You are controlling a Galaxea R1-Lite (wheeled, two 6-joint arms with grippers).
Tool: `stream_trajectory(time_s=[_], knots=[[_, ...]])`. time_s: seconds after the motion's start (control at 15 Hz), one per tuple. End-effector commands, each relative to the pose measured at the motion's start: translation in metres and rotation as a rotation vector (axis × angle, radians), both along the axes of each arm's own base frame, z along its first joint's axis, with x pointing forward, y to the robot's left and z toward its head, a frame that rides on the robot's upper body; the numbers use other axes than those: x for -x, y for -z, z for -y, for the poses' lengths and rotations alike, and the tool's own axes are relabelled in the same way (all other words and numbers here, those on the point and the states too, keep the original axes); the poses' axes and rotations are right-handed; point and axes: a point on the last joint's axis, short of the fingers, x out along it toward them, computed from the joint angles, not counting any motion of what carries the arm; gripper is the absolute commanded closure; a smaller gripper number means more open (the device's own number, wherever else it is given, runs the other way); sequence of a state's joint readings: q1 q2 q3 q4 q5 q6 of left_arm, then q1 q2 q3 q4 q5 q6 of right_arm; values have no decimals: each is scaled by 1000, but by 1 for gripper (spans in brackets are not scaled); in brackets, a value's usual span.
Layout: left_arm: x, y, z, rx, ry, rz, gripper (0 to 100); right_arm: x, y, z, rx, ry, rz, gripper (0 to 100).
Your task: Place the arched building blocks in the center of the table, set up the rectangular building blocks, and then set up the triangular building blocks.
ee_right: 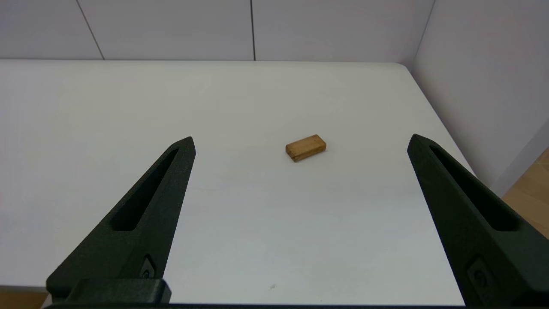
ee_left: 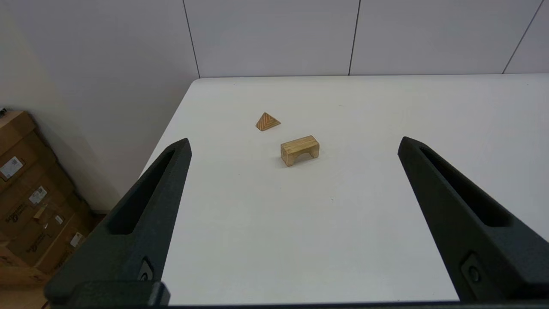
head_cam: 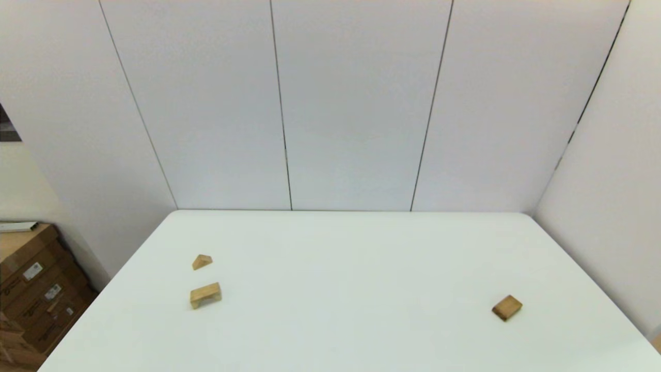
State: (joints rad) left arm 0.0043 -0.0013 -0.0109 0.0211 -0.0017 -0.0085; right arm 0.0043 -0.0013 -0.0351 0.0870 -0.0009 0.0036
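**Desk:** White wall panels behind, white table [head_cam: 341, 289] in front. Where do the three pieces stand?

**Photographer:** The arched building blocks [head_cam: 205, 295] stand on their two legs near the table's left edge. The triangular building blocks [head_cam: 202, 262] sit just beyond them on the far side, close but not touching. The rectangular building blocks [head_cam: 506, 308] lie flat, well apart, toward the right edge.

**Desk:** And the arms?

**Photographer:** Neither shows in the head view, so both appear held back at the near side. The left gripper [ee_left: 294, 143] has its fingers spread wide, with the arch and wedge framed between them farther off. The right gripper [ee_right: 301, 141] is equally wide apart and empty, facing the slab.

**Desk:** Why that split?

**Photographer:** By the look of it, each arm faces the pieces on its own side, so the left is best placed to take the arch first.

**Desk:** Room to work?

**Photographer:** The middle of the table lies bare, an open path from either side. The tight spot is the arch's closeness to the wedge and the left edge, with cardboard boxes [head_cam: 36, 294] on the floor beyond.
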Motion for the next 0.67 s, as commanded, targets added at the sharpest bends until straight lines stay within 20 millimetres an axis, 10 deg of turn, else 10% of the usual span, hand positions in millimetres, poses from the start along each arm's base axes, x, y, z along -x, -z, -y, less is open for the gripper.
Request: stream_trajectory(time_s=[0.07,0.67], knots=[[0,0,0,1,-1,-2,0,0,0,0,1,-1,-2,0],[0,-1,0,-9,-5,3,0,0,0,0,1,0,0,0]])
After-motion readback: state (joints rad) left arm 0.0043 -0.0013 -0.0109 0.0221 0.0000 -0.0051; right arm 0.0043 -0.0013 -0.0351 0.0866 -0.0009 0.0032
